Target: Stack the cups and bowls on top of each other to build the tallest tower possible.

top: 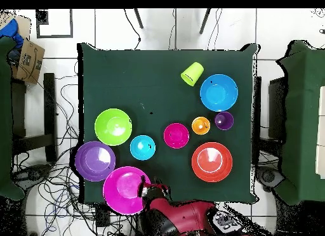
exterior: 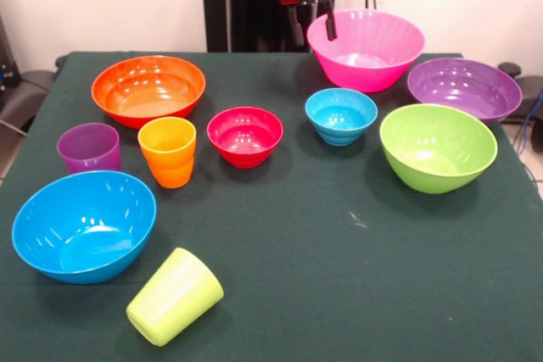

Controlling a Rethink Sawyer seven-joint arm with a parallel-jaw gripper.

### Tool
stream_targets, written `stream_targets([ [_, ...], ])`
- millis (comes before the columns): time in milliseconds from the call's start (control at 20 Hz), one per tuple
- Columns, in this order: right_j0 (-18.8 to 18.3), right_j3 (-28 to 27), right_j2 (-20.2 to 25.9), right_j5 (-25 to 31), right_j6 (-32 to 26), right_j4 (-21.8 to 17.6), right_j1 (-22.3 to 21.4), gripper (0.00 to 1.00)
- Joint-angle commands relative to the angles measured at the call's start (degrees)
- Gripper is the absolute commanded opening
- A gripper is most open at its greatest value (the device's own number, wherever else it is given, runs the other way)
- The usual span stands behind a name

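My gripper hangs at the pink bowl's rim, open, one finger inside the rim and one outside; it also shows in the overhead view. Every piece stands apart; nothing is stacked. The large orange, purple, lime green and blue bowls ring the table. The small red bowl and the ridged light blue bowl sit mid-table. The orange cup and the purple cup stand upright. The lime green cup lies on its side near the front edge.
The dark green table reaches the near edge. Cables and black stands lie on the floor round the table.
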Motion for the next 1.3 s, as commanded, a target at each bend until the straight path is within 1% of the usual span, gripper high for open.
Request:
stream_targets([
  [50, 1.4, -7.2, 6.4, 10.0, -1.3, -4.5, 0.6, 1.0],
  [150, 1.6, -7.6, 7.1, 10.6, -1.3, -5.2, 0.6, 1.0],
  [300, 0.5, -7.9, 9.7, 12.1, -2.2, -7.6, 0.4, 1.0],
  [450, -1.1, -7.8, 12.9, 15.6, -3.8, -9.8, -0.7, 1.0],
  [500, -1.2, -7.9, 13.3, 15.8, -4.0, -10.4, -1.1, 1.0],
  [600, -2.6, -7.9, 15.0, 16.9, -3.7, -11.3, -0.6, 1.0],
  [850, -4.1, -7.0, 18.0, 20.1, -4.3, -12.4, -3.2, 1.0],
  [1050, -5.4, -6.8, 19.7, 22.2, -4.6, -13.1, -3.8, 1.0],
  [1150, -6.5, -7.1, 20.9, 22.9, -4.9, -13.6, -3.4, 1.0],
  [1300, -7.7, -6.5, 22.6, 24.4, -5.3, -13.6, -4.4, 1.0],
])
